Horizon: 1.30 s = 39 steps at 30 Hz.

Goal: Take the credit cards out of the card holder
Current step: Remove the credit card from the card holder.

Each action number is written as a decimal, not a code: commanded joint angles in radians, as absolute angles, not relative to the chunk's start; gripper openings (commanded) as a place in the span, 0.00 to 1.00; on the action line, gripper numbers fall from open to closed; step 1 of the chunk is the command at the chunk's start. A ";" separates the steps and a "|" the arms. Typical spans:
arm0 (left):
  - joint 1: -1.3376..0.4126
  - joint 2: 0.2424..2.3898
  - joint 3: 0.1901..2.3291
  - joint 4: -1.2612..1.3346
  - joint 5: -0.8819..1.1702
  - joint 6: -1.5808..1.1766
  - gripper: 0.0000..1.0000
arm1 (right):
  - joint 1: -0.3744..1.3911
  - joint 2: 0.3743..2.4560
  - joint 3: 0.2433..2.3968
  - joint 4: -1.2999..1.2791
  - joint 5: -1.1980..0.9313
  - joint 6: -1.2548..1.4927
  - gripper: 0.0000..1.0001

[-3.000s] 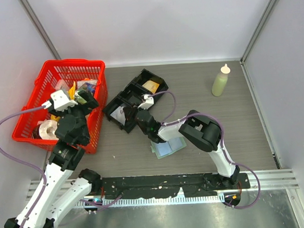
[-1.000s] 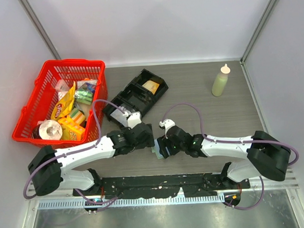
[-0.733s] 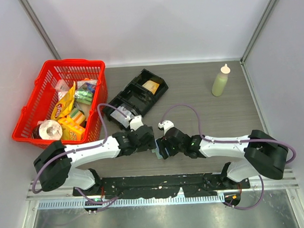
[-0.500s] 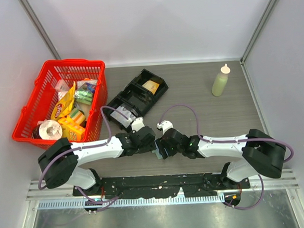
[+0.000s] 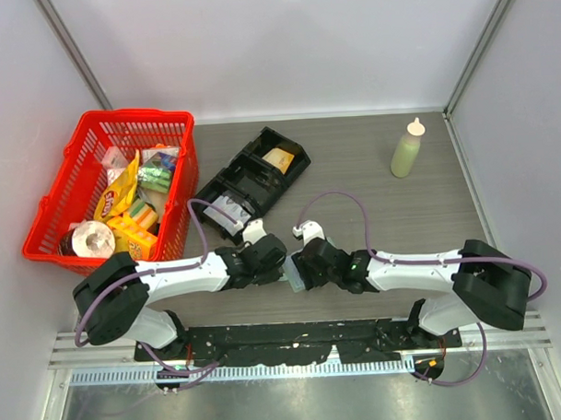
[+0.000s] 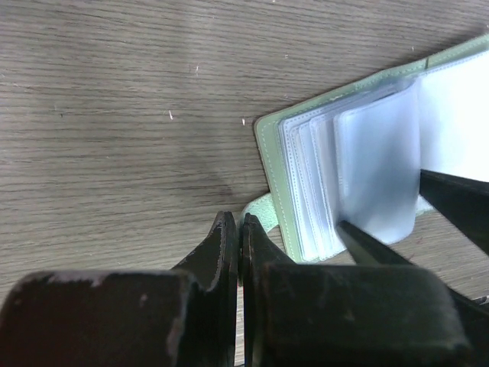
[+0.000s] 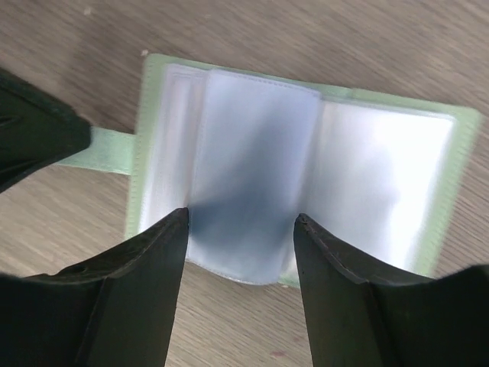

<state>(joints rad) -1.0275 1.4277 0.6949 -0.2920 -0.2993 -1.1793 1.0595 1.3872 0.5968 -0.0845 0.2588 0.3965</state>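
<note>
Card holder [image 7: 382,176]: open flat on the desk [image 6: 114,115], between both arms.
Left fingers [image 6: 221,252]: together, pinching its strap [image 6: 258,208].
Right fingers [image 7: 145,260]: apart, astride a sleeve [image 7: 252,176].
Handling: probably light, floppy, slippery; pin the green cover.

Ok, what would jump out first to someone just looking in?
The open green card holder at the table's near centre, its clear sleeves fanned. The left gripper pinches its strap while the right gripper straddles a sleeve, open. Far left, a red basket of packets.
</note>
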 commanded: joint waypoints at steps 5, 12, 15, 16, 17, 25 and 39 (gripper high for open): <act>-1.029 1.417 0.678 -0.295 -0.310 -1.196 0.00 | 1.057 1.281 0.620 -0.204 0.477 0.413 0.62; -1.029 1.416 0.683 -0.305 -0.307 -1.192 0.00 | 1.006 1.292 0.658 -0.354 0.629 0.546 0.62; -1.029 1.410 0.681 -0.310 -0.308 -1.192 0.00 | 0.925 1.255 0.650 -0.377 0.624 0.583 0.63; -1.029 1.410 0.681 -0.310 -0.308 -1.190 0.00 | 0.917 1.221 0.647 -0.370 0.621 0.572 0.63; -1.031 1.410 0.683 -0.310 -0.308 -1.189 0.00 | 0.919 1.206 0.650 -0.364 0.618 0.536 0.63; -1.029 1.413 0.690 -0.313 -0.305 -1.187 0.00 | 0.979 1.100 0.646 -0.150 0.244 0.312 0.66; -1.031 1.401 0.669 -0.301 -0.313 -1.207 0.00 | 1.126 1.387 0.719 -0.104 0.308 0.273 0.75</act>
